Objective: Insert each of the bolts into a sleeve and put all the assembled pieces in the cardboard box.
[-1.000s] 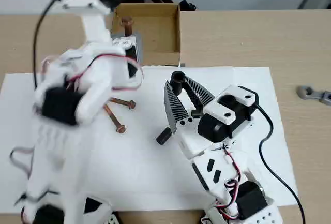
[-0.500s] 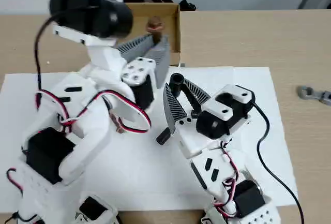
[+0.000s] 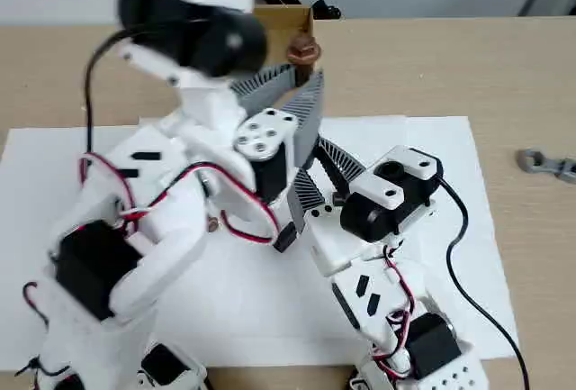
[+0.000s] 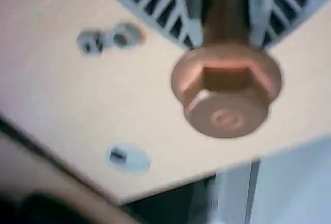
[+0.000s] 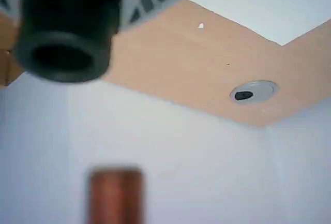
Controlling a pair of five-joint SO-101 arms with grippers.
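In the high view my left gripper is shut on a copper bolt, head up, shank down between the ribbed fingers. It hangs just right of the cardboard box, over my right gripper. The left wrist view shows the bolt's hex head close up. My right gripper is shut on a black sleeve, its bore open. A copper shank shows in the right wrist view, apart from the sleeve. From above, the left gripper covers that sleeve.
A second black sleeve lies on the white paper, and a loose bolt's head peeks from under the left arm. A metal tool lies on the bare table at the far right.
The left arm has swung right with the bolt, from over the cardboard box to above the right gripper and its sleeve. The right arm has stayed almost in place.
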